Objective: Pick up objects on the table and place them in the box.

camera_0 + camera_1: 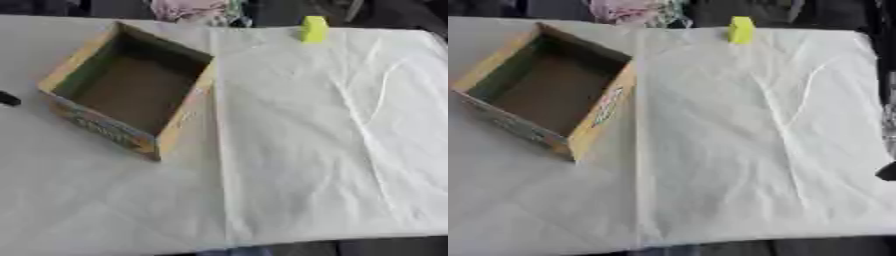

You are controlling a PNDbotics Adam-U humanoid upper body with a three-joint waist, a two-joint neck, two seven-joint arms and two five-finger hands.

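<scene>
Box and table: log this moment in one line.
box: empty, left side | yellow block: far edge of table, untouched | robot hands: none clearly visible

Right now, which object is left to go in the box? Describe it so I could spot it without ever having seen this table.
Start at the open cardboard box on the left of the white-covered table. Look across to the far edge, right of the box: a small yellow-green block stands there alone. It is the only bright item on the white cloth, apart from the box and touching nothing else.
</scene>
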